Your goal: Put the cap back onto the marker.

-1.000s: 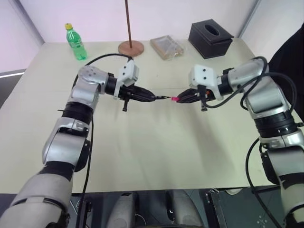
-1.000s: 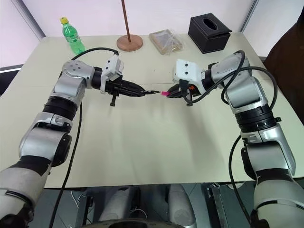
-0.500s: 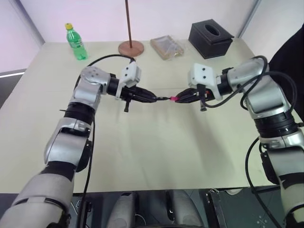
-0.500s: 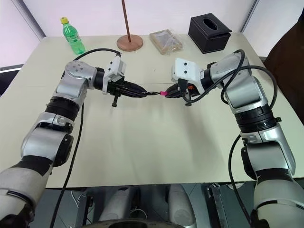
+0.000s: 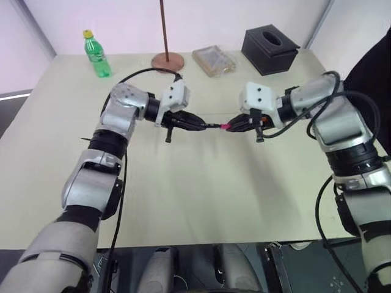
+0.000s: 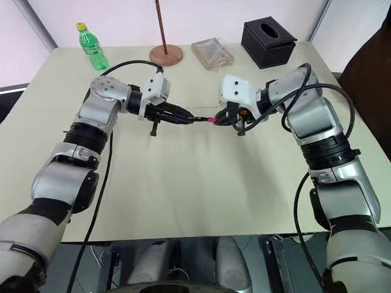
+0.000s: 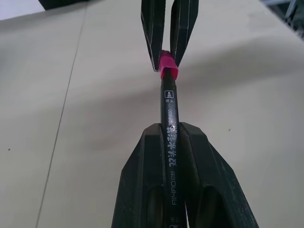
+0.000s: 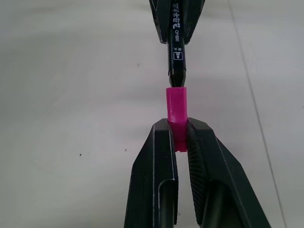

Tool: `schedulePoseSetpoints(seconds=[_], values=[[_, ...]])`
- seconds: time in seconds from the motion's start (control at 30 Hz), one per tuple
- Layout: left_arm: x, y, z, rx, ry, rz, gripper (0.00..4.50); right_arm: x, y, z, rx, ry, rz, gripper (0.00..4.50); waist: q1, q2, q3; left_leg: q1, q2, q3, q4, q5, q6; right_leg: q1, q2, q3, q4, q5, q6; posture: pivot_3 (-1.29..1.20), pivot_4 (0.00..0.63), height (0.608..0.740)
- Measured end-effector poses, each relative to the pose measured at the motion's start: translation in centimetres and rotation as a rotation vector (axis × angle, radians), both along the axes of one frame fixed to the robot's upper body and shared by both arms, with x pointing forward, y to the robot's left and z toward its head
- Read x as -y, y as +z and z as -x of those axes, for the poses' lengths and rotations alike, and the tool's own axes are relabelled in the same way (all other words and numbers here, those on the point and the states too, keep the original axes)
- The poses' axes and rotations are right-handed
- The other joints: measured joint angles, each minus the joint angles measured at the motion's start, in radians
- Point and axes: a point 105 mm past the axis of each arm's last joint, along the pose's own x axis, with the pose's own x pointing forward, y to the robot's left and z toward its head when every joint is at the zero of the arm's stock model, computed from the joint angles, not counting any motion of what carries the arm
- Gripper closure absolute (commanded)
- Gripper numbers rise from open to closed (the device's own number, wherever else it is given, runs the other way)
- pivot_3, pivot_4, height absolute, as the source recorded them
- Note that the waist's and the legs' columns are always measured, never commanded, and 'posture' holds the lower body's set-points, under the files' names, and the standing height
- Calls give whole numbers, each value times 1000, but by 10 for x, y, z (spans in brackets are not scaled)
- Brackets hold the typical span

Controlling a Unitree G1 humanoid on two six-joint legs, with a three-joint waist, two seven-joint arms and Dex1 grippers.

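Two robot arms meet above the middle of a pale table [image 5: 201, 183]. The left tool [image 5: 201, 124] has its two black fingers pressed onto the marker [image 7: 170, 123], a thin dark stick with white lettering, which juts out level toward the other arm. The right tool [image 5: 235, 126] has its fingers pinched on the cap [image 8: 176, 114], a tiny bright pink cylinder, with the cap's open end facing the marker. In the right wrist view the marker's end sits right at the mouth of the cap, in line with it; whether it is already inside, I cannot tell. Both are held in the air above the table.

Beyond the marker, along the far table edge, stand a green bottle [image 5: 96, 54], a brown pole on a round base [image 5: 167, 60], a clear packet [image 5: 214, 60] and a black tissue box [image 5: 269, 48].
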Motion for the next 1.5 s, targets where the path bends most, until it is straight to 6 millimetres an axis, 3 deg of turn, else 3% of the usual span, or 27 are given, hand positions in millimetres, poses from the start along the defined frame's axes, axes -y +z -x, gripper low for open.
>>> schedulePoseSetpoints(seconds=[0.4, 0.8, 1.27, 1.5], values=[[1, -8, -2, 151, -23, -129, 4500, -10, -17, -12, -105, -11, 16, 4469, 0, 0, 0, 0, 0, 0, 0, 0, 0, 0, 0, 0, 0, 0, 0, 0, 150, 740], [-3, -14, -5, 150, 4, -160, 4500, -21, -23, -22, -157, -31, 9, 4469, -1, 0, 0, 0, -1, 0, 0, 0, 0, 0, 0, 0, 1, 0, 0, 0, 150, 740], [-14, -4, -11, 70, 99, -67, 4500, -33, -5, -27, 3, -50, 24, 4469, -1, 0, 0, 0, -1, -1, 0, 0, 0, -1, 0, 0, 2, 0, 0, 0, 150, 740], [-14, -5, -10, 63, 89, -73, 4500, -35, -7, -23, 40, -48, 42, 4469, -1, 0, 0, 0, -1, -1, 0, 0, 0, -1, 0, 0, 2, 0, 0, 0, 150, 740]])
